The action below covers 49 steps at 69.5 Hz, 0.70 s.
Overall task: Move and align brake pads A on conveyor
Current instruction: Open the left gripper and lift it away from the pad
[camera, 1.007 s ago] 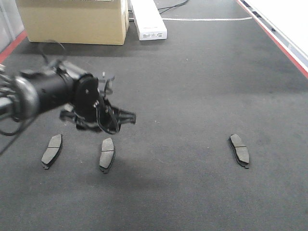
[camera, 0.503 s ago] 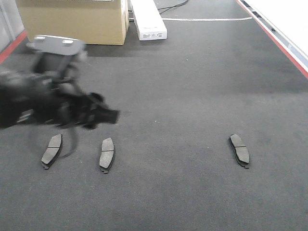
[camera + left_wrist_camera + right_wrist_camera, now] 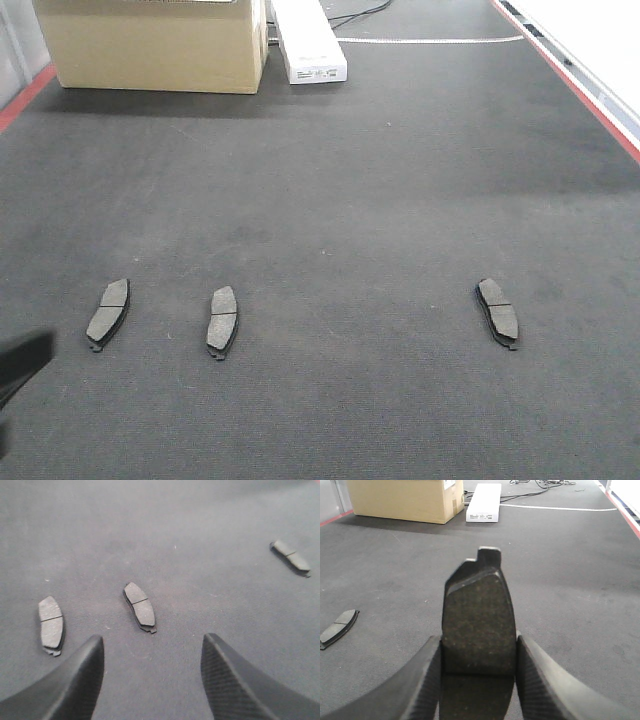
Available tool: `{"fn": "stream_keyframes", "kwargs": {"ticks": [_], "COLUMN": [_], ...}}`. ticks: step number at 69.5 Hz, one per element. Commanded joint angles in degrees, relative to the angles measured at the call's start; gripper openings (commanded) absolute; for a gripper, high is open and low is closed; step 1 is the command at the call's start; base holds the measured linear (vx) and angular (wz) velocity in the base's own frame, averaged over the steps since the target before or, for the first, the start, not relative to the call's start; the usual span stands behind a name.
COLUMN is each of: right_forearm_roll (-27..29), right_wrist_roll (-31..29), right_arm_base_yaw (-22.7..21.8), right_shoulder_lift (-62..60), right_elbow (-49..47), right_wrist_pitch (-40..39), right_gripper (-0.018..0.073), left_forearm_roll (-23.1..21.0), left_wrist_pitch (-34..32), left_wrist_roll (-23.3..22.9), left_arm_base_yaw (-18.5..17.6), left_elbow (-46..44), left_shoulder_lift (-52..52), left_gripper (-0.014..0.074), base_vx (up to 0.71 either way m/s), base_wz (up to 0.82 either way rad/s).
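Charcoal belt: the conveyor (image 3: 400, 200) carries three brake pads A in a loose row, two (image 3: 108, 313) (image 3: 222, 319) near each other at the left, one (image 3: 498, 311) well apart at the right.
Right gripper (image 3: 479, 655): clamped on the fourth pad (image 3: 479, 625), lifted clear of the belt.
Left gripper (image 3: 152, 672): spread wide, empty, off to the left of the left pair.
Your placement: probably the gap between the middle and right pads; set yours down flat, turned to match the row.
Watch: release only once the pad rests on the belt.

Setting: an industrial workshop or test line was indicated.
Surface: a wide charcoal felt-like conveyor belt (image 3: 400, 200) with red edge strips was seen.
Goods: a brown cardboard carton (image 3: 150, 45) and a white oblong box (image 3: 308, 42) were stored.
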Motion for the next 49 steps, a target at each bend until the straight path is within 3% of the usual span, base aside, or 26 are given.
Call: {"fn": "stream_keyframes", "kwargs": {"ticks": [1, 21, 49], "right_forearm_roll": [-1.22, -1.22, -1.22], "right_wrist_roll": [-0.21, -0.21, -0.21], "right_arm_base_yaw": [-0.01, -0.01, -0.01], "right_shoulder_lift": [0.32, 0.32, 0.32], "right_elbow": [-1.81, -1.81, -1.81], "right_wrist_pitch": [-5.06, -5.06, -5.06], "right_gripper": [-0.0004, -0.0004, -0.0004], "left_forearm_roll": [1.12, 1.39, 1.29], "left_wrist_pitch": [-3.86, -4.14, -3.12], "left_wrist_roll": [0.36, 0.56, 0.5], "left_arm_base_yaw": [-0.25, -0.25, -0.25], "left_elbow": [2.95, 10.62, 10.69], "left_shoulder_lift": [-6.85, -18.65, -19.33], "left_gripper": [0.0422, 0.0422, 0.0422], "base_vx": [0.0, 0.0, 0.0], "base_wz": [0.0, 0.0, 0.0]}}
